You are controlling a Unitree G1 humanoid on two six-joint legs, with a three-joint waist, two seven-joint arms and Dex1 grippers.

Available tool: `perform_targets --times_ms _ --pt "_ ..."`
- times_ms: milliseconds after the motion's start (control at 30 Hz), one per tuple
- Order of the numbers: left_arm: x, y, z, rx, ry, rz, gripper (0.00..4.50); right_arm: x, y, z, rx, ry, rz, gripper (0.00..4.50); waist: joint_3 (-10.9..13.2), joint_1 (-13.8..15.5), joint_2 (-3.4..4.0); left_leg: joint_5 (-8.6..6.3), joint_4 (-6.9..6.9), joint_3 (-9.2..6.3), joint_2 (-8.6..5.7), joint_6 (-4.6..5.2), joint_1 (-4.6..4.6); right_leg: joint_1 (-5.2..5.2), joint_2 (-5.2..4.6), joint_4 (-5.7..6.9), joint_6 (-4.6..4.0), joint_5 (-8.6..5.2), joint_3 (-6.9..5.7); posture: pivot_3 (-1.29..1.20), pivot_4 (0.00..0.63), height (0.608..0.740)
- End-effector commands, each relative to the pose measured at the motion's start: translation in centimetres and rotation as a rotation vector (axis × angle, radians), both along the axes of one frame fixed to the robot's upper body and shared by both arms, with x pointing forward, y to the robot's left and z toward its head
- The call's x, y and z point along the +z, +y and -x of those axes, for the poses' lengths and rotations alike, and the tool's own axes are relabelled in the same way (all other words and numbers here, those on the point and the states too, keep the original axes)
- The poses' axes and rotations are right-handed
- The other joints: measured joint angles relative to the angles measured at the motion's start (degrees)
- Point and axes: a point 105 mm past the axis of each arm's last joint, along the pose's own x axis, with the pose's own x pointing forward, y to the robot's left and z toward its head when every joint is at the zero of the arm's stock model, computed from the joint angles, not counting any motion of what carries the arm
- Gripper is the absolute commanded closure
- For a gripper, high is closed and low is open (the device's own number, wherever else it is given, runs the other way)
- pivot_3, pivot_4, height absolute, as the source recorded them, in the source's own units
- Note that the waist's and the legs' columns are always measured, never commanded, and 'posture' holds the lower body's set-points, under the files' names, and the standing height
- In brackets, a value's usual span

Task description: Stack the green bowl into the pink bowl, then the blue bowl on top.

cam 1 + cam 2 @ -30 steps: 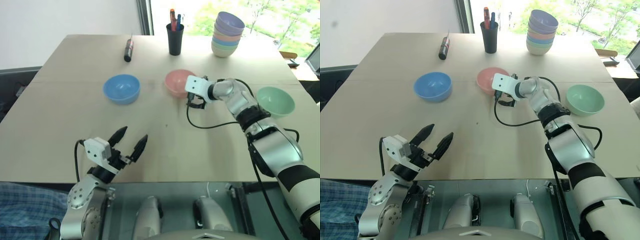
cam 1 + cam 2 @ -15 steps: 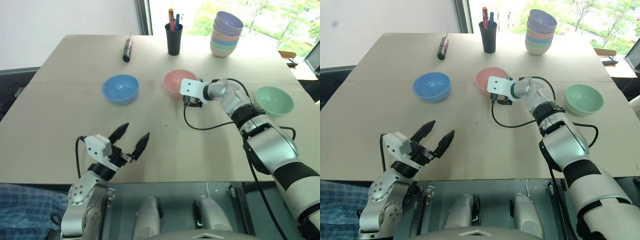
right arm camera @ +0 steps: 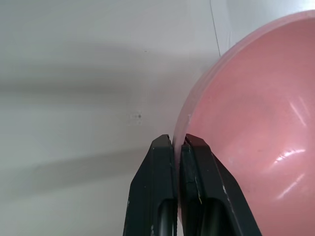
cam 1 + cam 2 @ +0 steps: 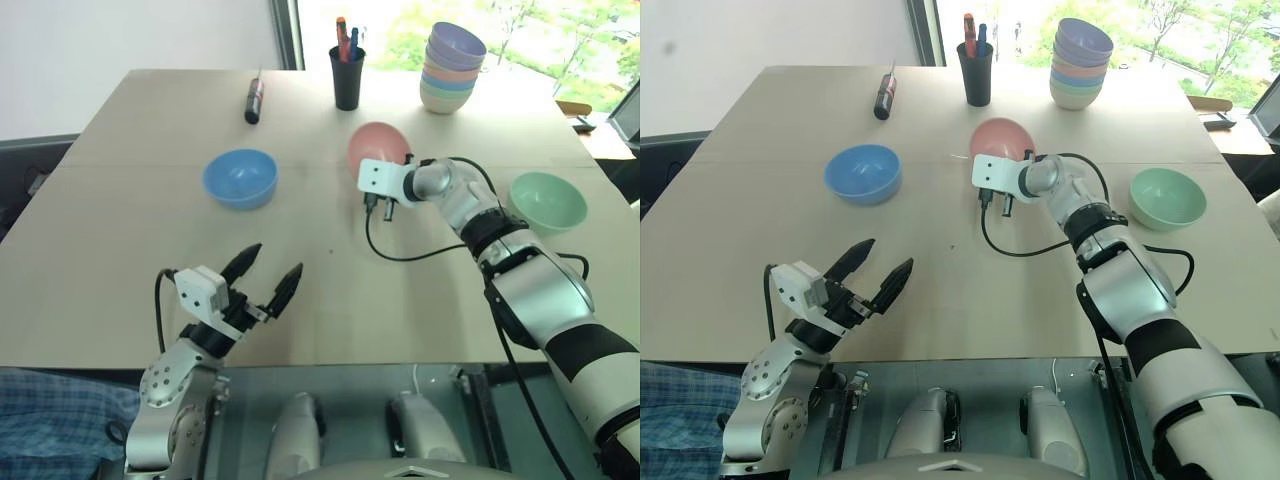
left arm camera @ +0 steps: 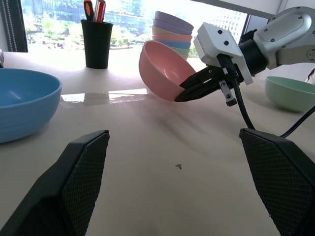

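Note:
The pink bowl is tipped up on its edge near the table's middle, its hollow facing toward me. My right gripper is shut on its near rim. The same grip shows in the left wrist view, where the black fingers pinch the pink bowl. The green bowl sits upright at the right, apart from the arm. The blue bowl sits upright at the left. My left gripper hovers open over the table's near left part, holding nothing.
A black cup with pens and a tall stack of pastel bowls stand at the far edge. A dark marker lies at the far left. The right wrist's black cable loops over the table's middle.
My right gripper went from open to shut on the pink bowl's rim, and the bowl tipped up from flat onto its edge. The left arm stayed put.

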Motion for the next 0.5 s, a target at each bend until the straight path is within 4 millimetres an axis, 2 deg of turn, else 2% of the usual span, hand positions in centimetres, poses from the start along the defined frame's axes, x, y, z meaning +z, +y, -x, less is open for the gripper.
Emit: perform_targets --times_ms 33,167,300,500 --pt "1.1 -0.7 0.1 -0.033 -0.042 -0.008 0.0 1.6 0.1 0.2 0.053 -0.04 0.004 4.4 0.0 0.0 0.0 0.0 0.0 0.0 0.0 0.0 0.0 0.0 0.0 0.0 0.0 0.0 0.0 0.0 0.15 0.74" --pt "1.1 -1.0 0.0 -0.052 -0.043 -0.016 0.0 1.8 -0.8 0.9 0.092 -0.025 0.017 4.4 0.0 0.2 0.0 0.0 0.0 -0.01 0.0 0.0 -0.02 0.0 -0.01 -0.02 0.0 0.0 0.0 0.0 0.15 0.74" --pt "1.2 -1.3 -0.2 -0.067 -0.046 -0.013 0.0 1.4 -2.2 2.5 0.128 0.021 0.041 4.4 0.0 0.2 0.0 0.0 -0.01 -0.01 0.0 0.0 0.0 0.01 0.0 -0.02 0.0 0.0 0.0 0.0 0.15 0.74" --pt "1.7 -2.0 -0.7 -0.108 -0.069 -0.013 0.0 0.5 -4.9 7.6 0.187 0.12 0.104 4.4 0.0 0.7 0.02 0.0 0.0 -0.02 -0.01 0.0 -0.02 0.01 0.0 -0.03 0.01 0.0 -0.01 0.0 0.15 0.74"
